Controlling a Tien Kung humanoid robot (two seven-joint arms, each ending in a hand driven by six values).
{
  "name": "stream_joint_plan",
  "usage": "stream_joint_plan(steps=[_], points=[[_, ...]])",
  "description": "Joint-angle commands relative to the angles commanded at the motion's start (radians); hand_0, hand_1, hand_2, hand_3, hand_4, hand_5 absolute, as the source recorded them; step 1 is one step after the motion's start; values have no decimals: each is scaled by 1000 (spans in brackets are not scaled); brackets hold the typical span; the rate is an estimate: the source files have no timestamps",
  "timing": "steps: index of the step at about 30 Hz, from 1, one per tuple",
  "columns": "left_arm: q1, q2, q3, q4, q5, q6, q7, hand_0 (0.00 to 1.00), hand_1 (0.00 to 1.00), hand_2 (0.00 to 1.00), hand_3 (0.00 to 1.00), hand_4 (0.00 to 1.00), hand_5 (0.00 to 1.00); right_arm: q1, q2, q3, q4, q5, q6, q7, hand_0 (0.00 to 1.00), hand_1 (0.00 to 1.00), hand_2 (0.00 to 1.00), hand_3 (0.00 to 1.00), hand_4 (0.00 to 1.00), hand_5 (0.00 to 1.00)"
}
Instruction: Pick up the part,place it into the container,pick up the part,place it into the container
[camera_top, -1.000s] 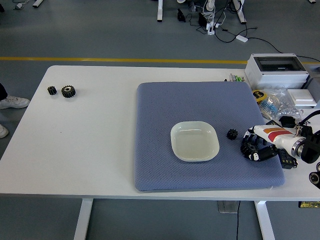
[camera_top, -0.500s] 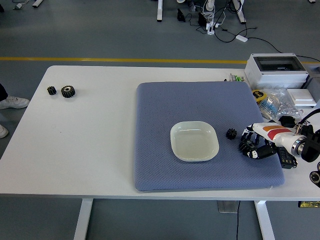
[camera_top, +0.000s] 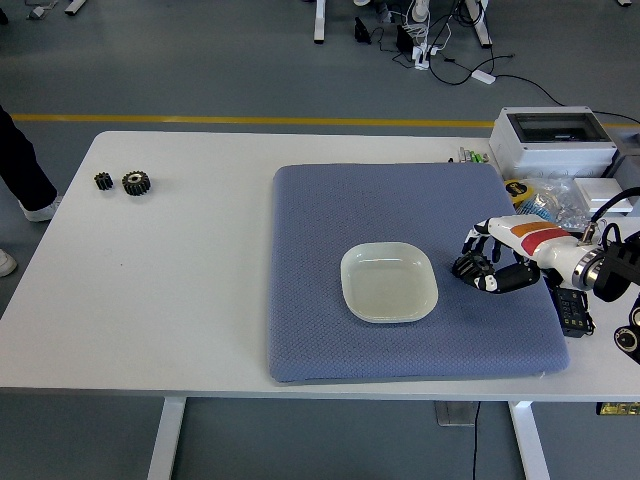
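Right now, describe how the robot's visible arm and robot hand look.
The right robot hand has black jointed fingers. Its back is a white shell with an orange and red patch. Behind it sits a silver wrist ring, then a black forearm with a black cable looping above.

Blue mat (camera_top: 390, 210) on white table (camera_top: 180, 290); grey box (camera_top: 556, 140) far right.

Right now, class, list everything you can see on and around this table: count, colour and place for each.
Table: one, white, fills the view.
Mat: one, blue-grey, right half of table.
Dish: one, pale, empty, on the mat.
Gears: two, black, far left of table.
Gear: one, black, right of dish, held in the right hand.
Box: one, grey-white, far right corner.
Clutter: several, mixed colours, right edge.
Person's leg: one, dark, left edge.
Right hand: one, white with black fingers, holding the gear.
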Motion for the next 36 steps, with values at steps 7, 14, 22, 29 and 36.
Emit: stream_joint_plan(steps=[7, 14, 22, 29, 36], points=[[3, 0, 5, 0, -6, 1, 2, 775, 765, 777, 568, 683, 598, 82, 36, -79, 45, -6, 2, -3, 197, 405, 518, 505, 717, 325], [3, 0, 31, 0, -31, 2, 6, 775, 764, 777, 568, 684, 597, 208, 140, -212, 25, 14, 0, -2, 191, 403, 519, 508, 717, 331], [3, 0, 42, 0, -41, 2, 6, 774, 763, 777, 568, 683, 595, 259, 233, -294, -84, -23, -1, -9, 220, 429, 573, 525, 766, 288], [-2, 0, 38, 0, -35, -1, 8, 775, 764, 776, 568, 683, 595, 261, 249, -323, -157, -62, 8, -14, 267, 470, 754, 724, 906, 260], [-5, 0, 32, 0, -27, 0, 10, 776, 765, 777, 568, 684, 597, 251, 242, -304, -165, -85, -20, 1, 326, 568, 962, 998, 998, 254]])
